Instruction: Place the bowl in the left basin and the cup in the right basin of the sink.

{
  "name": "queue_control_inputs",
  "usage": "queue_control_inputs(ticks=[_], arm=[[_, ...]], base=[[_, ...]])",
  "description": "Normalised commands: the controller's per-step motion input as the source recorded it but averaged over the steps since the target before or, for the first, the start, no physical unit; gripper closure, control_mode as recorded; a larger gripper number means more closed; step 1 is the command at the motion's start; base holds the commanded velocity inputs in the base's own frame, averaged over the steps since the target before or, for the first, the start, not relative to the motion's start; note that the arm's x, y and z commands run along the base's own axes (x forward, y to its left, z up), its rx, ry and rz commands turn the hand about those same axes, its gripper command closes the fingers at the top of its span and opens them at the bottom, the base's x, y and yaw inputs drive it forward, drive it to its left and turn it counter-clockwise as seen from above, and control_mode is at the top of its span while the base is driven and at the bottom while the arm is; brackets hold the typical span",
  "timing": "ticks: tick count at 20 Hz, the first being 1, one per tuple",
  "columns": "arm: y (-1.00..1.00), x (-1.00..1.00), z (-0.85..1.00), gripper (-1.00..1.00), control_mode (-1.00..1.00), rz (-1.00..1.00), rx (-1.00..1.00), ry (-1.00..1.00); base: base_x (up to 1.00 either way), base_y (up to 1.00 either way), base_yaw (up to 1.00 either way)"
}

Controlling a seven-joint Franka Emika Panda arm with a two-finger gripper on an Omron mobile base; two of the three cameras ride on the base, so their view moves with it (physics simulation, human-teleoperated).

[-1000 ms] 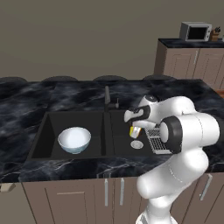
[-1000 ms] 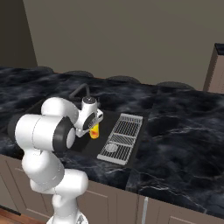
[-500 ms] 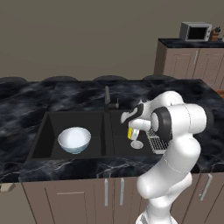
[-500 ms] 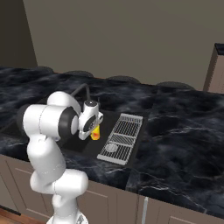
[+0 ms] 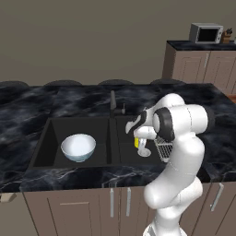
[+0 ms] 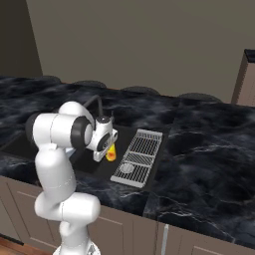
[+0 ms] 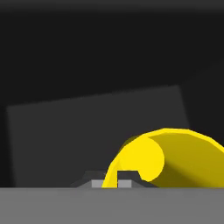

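Bowl [image 5: 79, 147], white and round, is sitting upright and empty on the floor of the left basin [image 5: 50, 138] of the matte black sink [image 5: 41, 156], toward the middle of that compartment and apart from its walls. The yellow cup [image 5: 136, 142] is hanging over the right basin [image 5: 126, 154], clamped at its rim by the gripper [image 5: 138, 138], whose 2 jaws are pressed nearly together with the cup wall between them. In the hand view the cup [image 7: 170, 157] is lying across the lower right, its open mouth turned toward the camera and nothing showing inside it, with the dark basin floor [image 7: 96, 131] behind it. From the right base view the cup [image 6: 110, 153] is showing just below the gripper [image 6: 107, 149], beside the wire grid rack [image 6: 138, 157] that is lying flat at the right end of the sink. A round silver drain [image 5: 144, 152] is showing in the right basin just beside the cup. A dark faucet [image 5: 113, 105] is standing behind the central divider [image 5: 110, 143].

Compared with 1 second ago, the white arm [image 5: 179, 138] is folding differently: its upper links are swinging round and the hand is now sitting slightly lower over the right basin, with the cup still held. The bowl is staying where it was in the left basin, and the rack is not shifting.
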Motion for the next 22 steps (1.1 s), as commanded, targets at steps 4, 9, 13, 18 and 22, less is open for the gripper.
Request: queue_control_inputs(ticks=[4, 9, 13, 18, 22], arm=[[-0.14, 0.13, -0.17, 1.00, -1.00, 0.02, -0.06, 0.05], [-0.12, 0.11, -0.17, 1.00, -1.00, 0.02, -0.03, 0.06], [-0.11, 0.09, -0.17, 1.00, -1.00, 0.02, -0.01, 0.04], [-0.06, 0.08, -0.26, 1.00, -1.00, 0.02, -0.01, 0.01], [-0.05, 0.07, -0.32, 1.00, -1.00, 0.01, 0.00, 0.00]], base=[[0.00, 0.00, 0.00], [0.00, 0.00, 0.00], [0.00, 0.00, 0.00], [0.00, 0.00, 0.00], [0.00, 0.00, 0.00]])
